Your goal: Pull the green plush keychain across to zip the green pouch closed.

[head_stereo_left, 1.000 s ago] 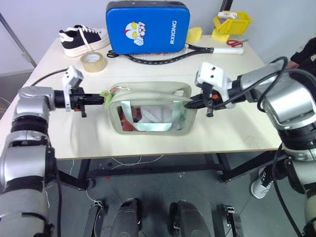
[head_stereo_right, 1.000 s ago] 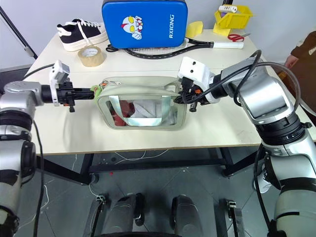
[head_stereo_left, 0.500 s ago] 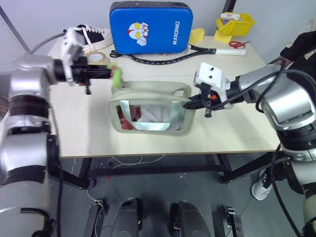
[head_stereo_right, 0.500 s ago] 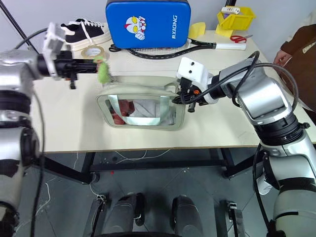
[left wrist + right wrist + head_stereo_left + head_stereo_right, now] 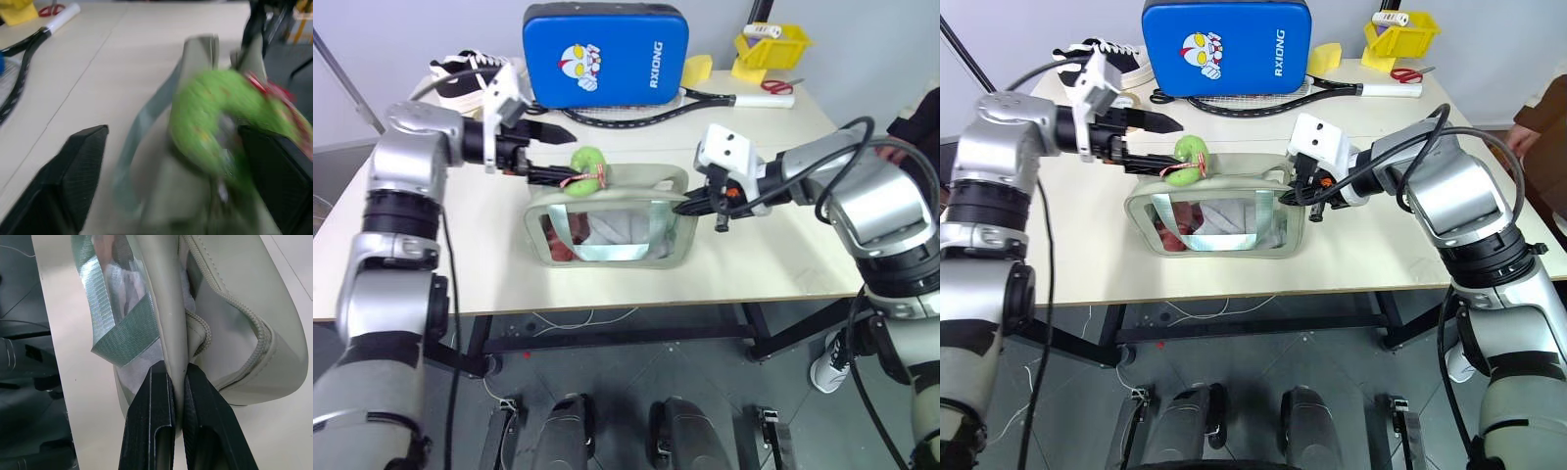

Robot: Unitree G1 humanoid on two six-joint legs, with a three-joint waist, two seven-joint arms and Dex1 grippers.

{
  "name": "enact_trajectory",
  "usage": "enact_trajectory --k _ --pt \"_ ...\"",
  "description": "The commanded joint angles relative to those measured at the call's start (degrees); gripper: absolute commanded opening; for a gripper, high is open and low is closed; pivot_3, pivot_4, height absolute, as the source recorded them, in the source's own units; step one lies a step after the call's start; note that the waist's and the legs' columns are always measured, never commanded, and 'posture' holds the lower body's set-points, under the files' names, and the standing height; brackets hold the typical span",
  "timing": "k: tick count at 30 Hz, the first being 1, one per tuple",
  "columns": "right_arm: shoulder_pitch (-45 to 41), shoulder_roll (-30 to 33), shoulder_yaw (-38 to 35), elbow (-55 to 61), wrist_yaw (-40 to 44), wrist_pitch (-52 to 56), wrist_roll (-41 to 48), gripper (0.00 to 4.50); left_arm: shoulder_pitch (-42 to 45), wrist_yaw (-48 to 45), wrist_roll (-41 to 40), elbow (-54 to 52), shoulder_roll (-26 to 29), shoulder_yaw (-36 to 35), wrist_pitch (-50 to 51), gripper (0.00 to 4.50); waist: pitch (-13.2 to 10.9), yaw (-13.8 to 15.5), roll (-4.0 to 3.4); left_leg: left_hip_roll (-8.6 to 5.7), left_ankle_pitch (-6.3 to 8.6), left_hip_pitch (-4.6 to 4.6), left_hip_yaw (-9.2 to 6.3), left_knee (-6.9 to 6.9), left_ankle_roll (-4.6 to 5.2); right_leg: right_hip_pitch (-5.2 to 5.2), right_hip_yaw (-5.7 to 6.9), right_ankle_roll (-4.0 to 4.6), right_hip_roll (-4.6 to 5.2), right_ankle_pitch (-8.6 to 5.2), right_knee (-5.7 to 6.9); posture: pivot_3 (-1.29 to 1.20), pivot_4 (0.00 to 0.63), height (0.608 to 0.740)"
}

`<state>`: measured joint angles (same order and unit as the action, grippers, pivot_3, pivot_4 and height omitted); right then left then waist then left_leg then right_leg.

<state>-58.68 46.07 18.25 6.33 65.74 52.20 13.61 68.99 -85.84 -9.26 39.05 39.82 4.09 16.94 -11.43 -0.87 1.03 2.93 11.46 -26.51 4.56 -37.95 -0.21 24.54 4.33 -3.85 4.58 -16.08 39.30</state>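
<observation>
The pale green pouch (image 5: 607, 230) lies mid-table with its clear window facing me. Over the pouch's top left end hangs the green plush keychain (image 5: 586, 162) on its pinkish cord. My left gripper (image 5: 563, 153) is open, pointing right, and its two fingers (image 5: 73, 171) stand wide apart with the plush (image 5: 215, 117) between the tips, close to one finger. My right gripper (image 5: 690, 205) is shut on the pouch's right end; its fingers (image 5: 151, 411) pinch the pouch's edge (image 5: 171, 333) beside the zipper.
At the back of the table stand a blue cartoon-printed pad (image 5: 607, 51), a black sneaker (image 5: 460, 83), a racket (image 5: 646, 113), a yellow bin (image 5: 773, 44) and red scissors (image 5: 778, 86). A person's dark sleeve (image 5: 915, 117) shows at the right edge.
My left gripper rose and moved right with the keychain, then opened; the plush now hangs free between its spread fingers. The right gripper has kept its grip and place.
</observation>
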Motion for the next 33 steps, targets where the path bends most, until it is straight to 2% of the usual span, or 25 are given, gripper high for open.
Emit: enact_trajectory --k 1,7,13,20,23,29,30,32,33 --pt "-0.4 -0.7 -1.0 0.1 -0.7 -0.9 0.0 0.00 2.7 -1.7 1.7 0.9 3.3 0.6 -2.5 4.45 0.0 0.0 0.00 0.00 0.00 0.00 0.01 -0.01 0.00 0.00 0.00 0.00 0.01 0.00 0.00 0.00 0.150 0.740" --pt "-0.5 -1.6 -0.8 -0.8 -1.2 -1.7 -0.3 0.00 5.7 -2.9 0.7 4.4 4.6 -0.8 -3.4 4.45 0.0 0.1 0.00 -0.01 0.01 -0.02 0.00 -0.04 0.01 0.00 0.00 0.00 0.01 0.00 0.00 0.00 0.150 0.740" --pt "-0.6 -1.8 -1.0 -0.8 -1.3 -1.5 -0.4 0.00 -5.0 -6.7 -9.8 -10.1 9.1 -0.1 2.4 4.45 0.0 -0.4 0.00 0.03 0.02 0.01 0.02 0.01 0.03 0.02 -0.07 0.00 0.00 0.00 0.01 0.00 0.150 0.740" --pt "-0.8 -1.5 -1.2 -0.5 -1.2 -0.9 -0.2 0.00 -15.8 -5.7 -10.1 -18.9 13.0 -2.4 4.2 4.45 0.0 0.0 -0.01 0.03 0.02 0.02 0.05 -0.04 0.03 0.01 -0.13 0.01 -0.01 0.00 0.02 0.00 0.150 0.740" --pt "-0.7 -1.5 -1.3 -0.6 -1.2 -0.8 -0.2 0.00 -20.4 -4.2 -9.9 -22.6 13.0 -2.1 4.8 3.56 0.0 0.1 -0.01 0.03 0.02 0.03 0.06 -0.04 0.03 0.00 -0.16 0.01 -0.01 0.00 0.02 0.00 0.150 0.740" --pt "-0.7 -1.7 -1.6 -0.5 -1.7 -0.5 -0.2 0.00 -23.3 1.0 -7.8 -24.5 11.4 -1.2 4.2 0.46 0.0 0.2 -0.01 0.02 0.02 0.02 0.06 -0.05 0.03 0.00 -0.17 0.01 -0.01 0.00 0.03 0.00 0.150 0.740" --pt "-0.7 -1.8 -1.7 -0.5 -1.8 -0.6 -0.2 0.00 -23.5 1.1 -7.5 -24.4 11.3 -1.1 3.7 0.06 0.0 0.2 -0.01 0.01 0.02 0.02 0.07 -0.05 0.03 0.00 -0.17 0.01 -0.01 0.00 0.02 0.00 0.150 0.740" --pt "-0.4 -1.2 -1.4 0.1 -1.4 -1.0 -0.3 0.00 -23.2 2.4 -7.4 -24.3 10.9 -1.2 4.3 0.06 0.0 0.2 -0.01 0.01 0.02 0.03 0.08 -0.05 0.04 0.00 -0.18 0.01 -0.01 0.00 0.02 0.00 0.150 0.740" --pt "0.0 -0.4 -1.4 1.0 -0.8 -1.6 -0.4 0.38 -23.0 3.6 -6.7 -24.1 10.7 -1.2 3.9 0.02 0.0 0.3 -0.01 0.01 0.02 0.03 0.08 -0.05 0.04 0.00 -0.18 0.01 -0.01 0.00 0.02 0.00 0.150 0.740"
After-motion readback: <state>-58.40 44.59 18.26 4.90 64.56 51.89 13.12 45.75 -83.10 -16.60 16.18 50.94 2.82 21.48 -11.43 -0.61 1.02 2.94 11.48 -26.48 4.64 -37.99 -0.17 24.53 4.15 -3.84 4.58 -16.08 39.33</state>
